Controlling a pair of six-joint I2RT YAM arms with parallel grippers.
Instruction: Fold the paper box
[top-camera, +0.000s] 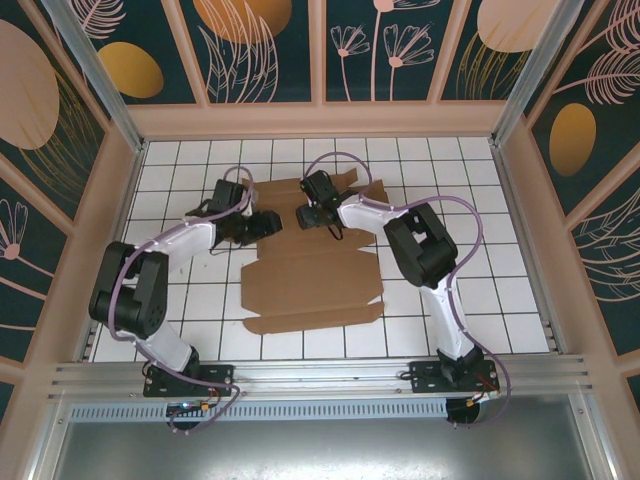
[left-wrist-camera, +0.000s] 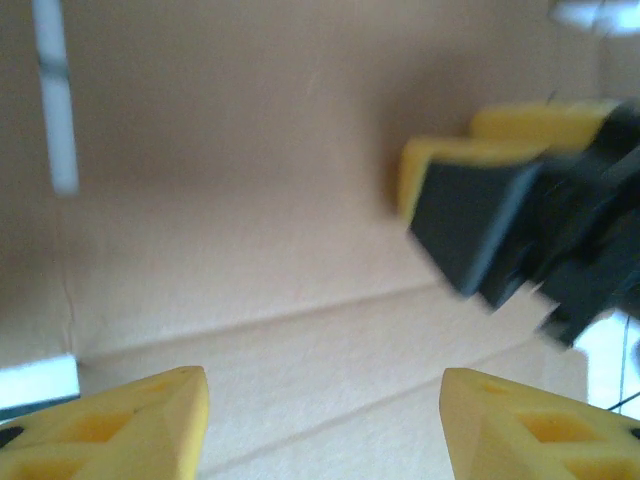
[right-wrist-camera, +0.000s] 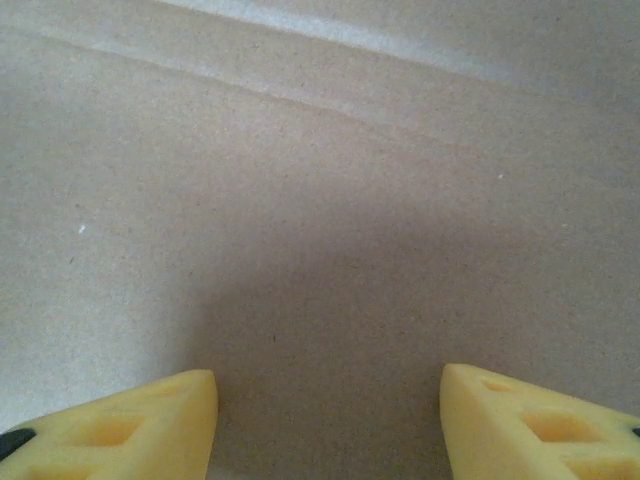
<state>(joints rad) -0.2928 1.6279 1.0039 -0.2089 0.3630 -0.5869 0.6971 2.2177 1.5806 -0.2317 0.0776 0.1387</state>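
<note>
Flat brown paper box (top-camera: 310, 285) lies mid-worktop (top-camera: 480, 300), the left tool (top-camera: 265, 222) at its 11 o'clock edge and the right tool (top-camera: 308, 215) at 12 o'clock, both with fingers apart and empty, close enough that they may collide or shove the unheld sheet askew.

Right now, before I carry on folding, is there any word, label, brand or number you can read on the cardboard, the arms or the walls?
No readable text anywhere.
Cardboard: plain brown, no print, label or number.
Walls: painted leaves and circles, no words.
Left arm and right arm: any marking is too small to read from above; the left wrist picture is blurred.
</note>
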